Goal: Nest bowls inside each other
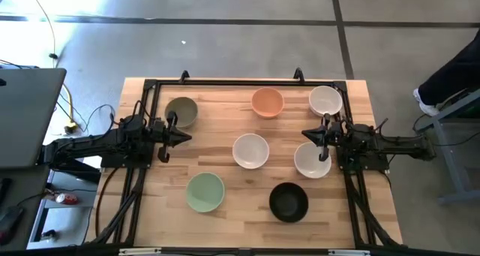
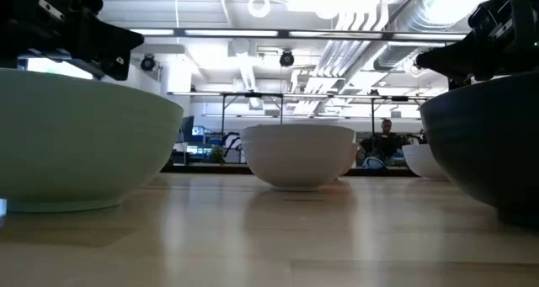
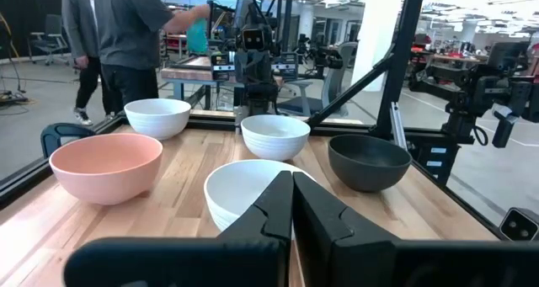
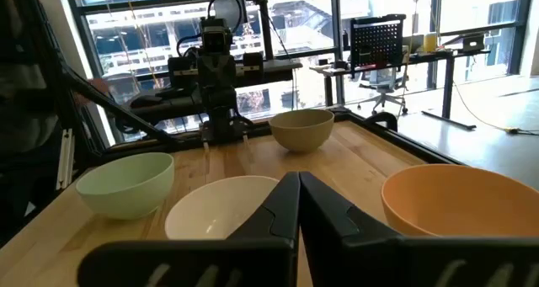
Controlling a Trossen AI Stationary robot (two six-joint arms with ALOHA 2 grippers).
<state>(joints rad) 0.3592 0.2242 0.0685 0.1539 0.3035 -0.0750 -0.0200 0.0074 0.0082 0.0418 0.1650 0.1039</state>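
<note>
On the wooden table (image 1: 225,98), the left gripper (image 1: 184,137) at centre-left and the right gripper (image 1: 307,134) at centre-right both have fingers pressed together, holding nothing, while seven bowls (image 1: 250,151) sit apart, unnested, across the middle of the frame.

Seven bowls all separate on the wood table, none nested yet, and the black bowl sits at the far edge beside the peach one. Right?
Not quite. The round black bowl sits at the near edge, next to the pale mint green bowl; beside the peach-orange bowl at the far edge is a white bowl. The high view shows it. Seven bowls, all separate on the wooden table, none nested.
</note>
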